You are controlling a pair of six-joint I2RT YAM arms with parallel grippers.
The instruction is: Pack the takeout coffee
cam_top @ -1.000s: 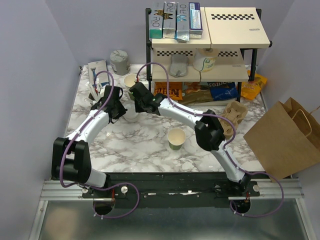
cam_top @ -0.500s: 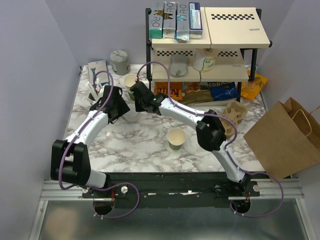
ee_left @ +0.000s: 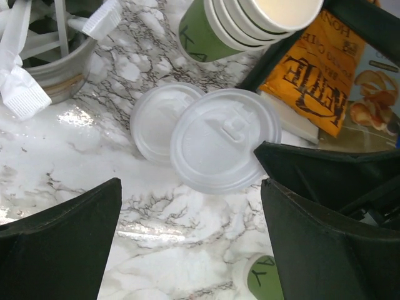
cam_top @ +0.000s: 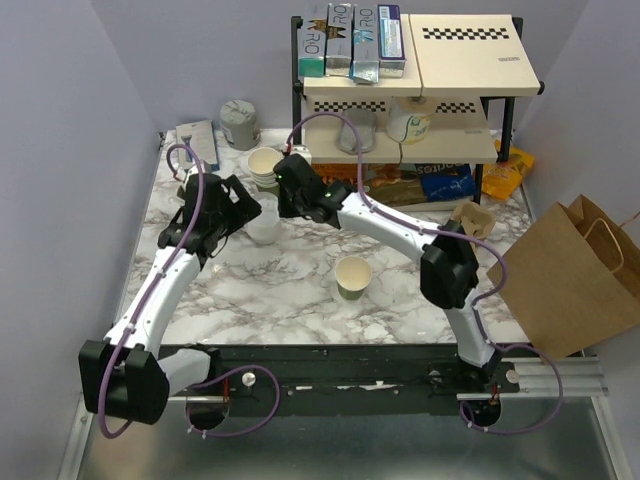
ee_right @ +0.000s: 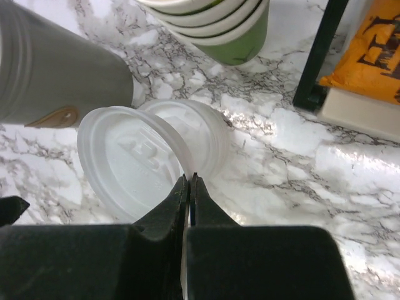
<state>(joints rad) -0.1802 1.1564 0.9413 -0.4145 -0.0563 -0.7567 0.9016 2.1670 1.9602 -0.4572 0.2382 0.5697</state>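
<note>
Spreading from nearly closed to fully wide within the last second, the left jaws have let go and their arm has risen higher above the table, so nothing sits between them now. What they leave behind is a white round plastic lid [ee_right: 128,159], tilted up over a second white lid [ee_right: 203,128] that lies flat on the marble. The right jaws are pressed together on the tilted lid's rim and hold it alone, near the stack of lidless cream-and-green cups [cam_top: 264,165] at the far left. The small cream-and-green paper cup [cam_top: 352,277] stands open and uncovered near the middle of the table, well apart from the lid. One lid looks separated from the other, so capping that cup is probably next, with the brown paper bag [cam_top: 565,275] at the right waiting after that.
</note>
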